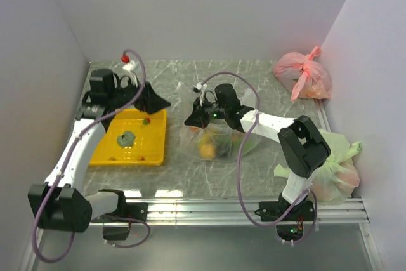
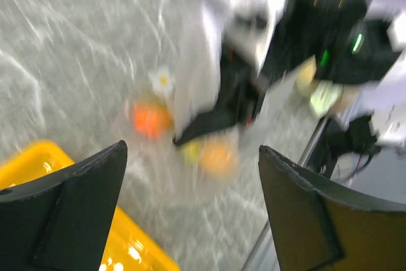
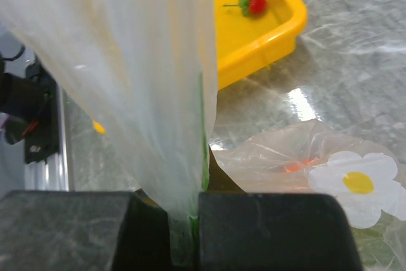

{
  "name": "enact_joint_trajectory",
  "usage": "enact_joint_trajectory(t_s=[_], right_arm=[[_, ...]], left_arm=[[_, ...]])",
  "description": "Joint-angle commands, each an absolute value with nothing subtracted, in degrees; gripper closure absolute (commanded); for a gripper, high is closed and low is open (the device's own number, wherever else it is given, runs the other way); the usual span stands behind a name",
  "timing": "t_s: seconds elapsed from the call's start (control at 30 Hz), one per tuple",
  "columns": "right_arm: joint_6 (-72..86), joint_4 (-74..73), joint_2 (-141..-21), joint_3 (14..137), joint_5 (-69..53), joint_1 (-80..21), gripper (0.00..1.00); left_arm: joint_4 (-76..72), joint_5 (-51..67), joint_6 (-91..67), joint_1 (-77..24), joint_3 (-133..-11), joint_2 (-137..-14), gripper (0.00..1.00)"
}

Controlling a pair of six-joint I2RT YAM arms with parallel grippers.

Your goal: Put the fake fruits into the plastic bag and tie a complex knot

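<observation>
So over at 9 o'clock on the marble surface (image 1: 190, 176) there's the yellow tray (image 1: 101, 153), with a green leaf (image 1: 127, 138) lying in the middle of it and a little red berry (image 1: 146, 120) up near its 1 o'clock corner. The left hand (image 1: 152, 101) is above that same corner, fingers spread wide with nothing between them. Its own camera is pretty blurry, but you can see both black fingers (image 2: 70, 214) well apart.

Dead centre of the surface is the plastic bag (image 1: 219, 141), clear film, with a few fruits already inside. An orange one (image 1: 207, 150) shows through at the bag's 7 o'clock; the others I can't tell apart. The right hand (image 1: 193, 118) is at the bag's 11 o'clock, pressed together and pinching a gathered strip of the film. In the wrist view that film (image 3: 139, 80) comes straight out from between the closed fingers. There's a white flower print (image 3: 358, 182) on the bag too.

A knotted pink bag (image 1: 303, 77) sits at 1 o'clock, and the pale green bags (image 1: 330, 169) at 4 o'clock.
</observation>
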State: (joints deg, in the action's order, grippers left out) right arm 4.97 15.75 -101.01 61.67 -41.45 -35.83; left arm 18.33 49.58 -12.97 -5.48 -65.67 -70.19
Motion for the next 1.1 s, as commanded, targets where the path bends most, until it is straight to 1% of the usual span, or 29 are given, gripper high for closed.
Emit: enact_joint_trajectory(t_s=[0.0,0.1,0.2,0.3,0.33,0.4,0.43,0.5,0.57,0.6,0.63,0.67,0.7,0.73,0.77,0.8,0.9,0.93,1.0,1.03,1.07], right_arm=[[7.20,15.47,-99.23,63.36,-46.49,-34.80,1.00],[9.05,15.21,-99.32,63.54,-48.07,-34.19,1.00],[9.49,14.33,-99.05,63.63,-49.56,-34.01,1.00],[9.14,13.54,-98.62,63.63,-50.10,-33.93,1.00],[8.88,12.93,-98.44,63.72,-50.53,-33.93,1.00],[7.39,11.52,-98.35,64.24,-50.97,-33.93,0.98],[6.86,10.73,-98.26,64.42,-51.24,-33.84,0.98],[6.16,10.02,-97.65,64.07,-51.59,-33.66,0.96],[5.89,9.59,-96.86,63.90,-51.68,-33.57,0.95],[5.71,9.15,-96.77,64.16,-51.51,-33.49,0.93],[5.63,8.79,-96.68,64.33,-51.42,-33.49,0.91],[5.63,7.92,-96.85,64.51,-50.81,-33.40,0.90],[5.71,7.56,-96.77,64.86,-50.37,-33.31,0.87],[5.54,7.04,-96.94,65.12,-50.10,-33.14,0.85],[5.02,5.29,-96.77,66.08,-48.53,-32.87,0.77],[4.49,4.06,-96.59,66.79,-47.73,-32.70,0.73],[0.62,-2.88,-94.14,70.04,-44.23,-30.86,0.58],[-0.17,-6.64,-92.30,70.83,-43.51,-30.07,0.51],[-5.52,-11.75,-90.45,73.99,-43.68,-27.43,0.32],[-7.02,-16.21,-88.18,74.96,-43.42,-26.46,0.32],[-8.95,-18.00,-86.85,76.28,-43.42,-25.76,0.23]], left_arm=[[14.94,52.21,-3.27,-5.89,-56.88,-66.80,0.10],[8.28,52.03,-4.82,-6.50,-52.05,-67.23,0.09],[0.48,50.89,-7.55,-9.57,-50.80,-70.30,0.11],[-7.34,50.89,-10.27,-12.65,-50.36,-74.70,0.16],[-9.56,51.15,-11.33,-13.70,-50.19,-76.88,0.20],[-14.73,52.29,-14.84,-14.41,-50.10,-79.09,0.25],[-15.64,52.56,-15.46,-15.46,-50.27,-79.97,0.32],[-17.04,53.00,-15.99,-16.52,-51.15,-82.43,0.38],[-20.90,53.43,-18.88,-17.31,-51.24,-84.72,0.47],[-21.96,54.31,-19.85,-17.49,-51.41,-85.42,0.52],[-23.71,54.93,-20.91,-17.75,-51.59,-86.82,0.66],[-24.08,55.37,-22.05,-17.75,-52.29,-87.36,0.72],[-24.26,56.33,-22.41,-17.93,-52.64,-87.80,0.82],[-24.26,56.51,-22.33,-18.02,-52.91,-87.98,0.87],[-22.95,56.69,-21.54,-18.02,-53.52,-88.07,0.94],[-21.63,56.86,-20.75,-18.02,-53.87,-87.98,0.99],[-14.61,56.86,-16.27,-17.84,-55.28,-87.45,0.99],[-12.94,56.78,-15.30,-17.75,-55.54,-87.19,1.00],[-9.24,56.87,-13.54,-17.58,-56.07,-87.01,1.00],[-8.18,56.95,-13.10,-17.49,-56.51,-86.84,1.00],[-6.96,56.69,-11.79,-17.40,-56.86,-86.84,1.00]])
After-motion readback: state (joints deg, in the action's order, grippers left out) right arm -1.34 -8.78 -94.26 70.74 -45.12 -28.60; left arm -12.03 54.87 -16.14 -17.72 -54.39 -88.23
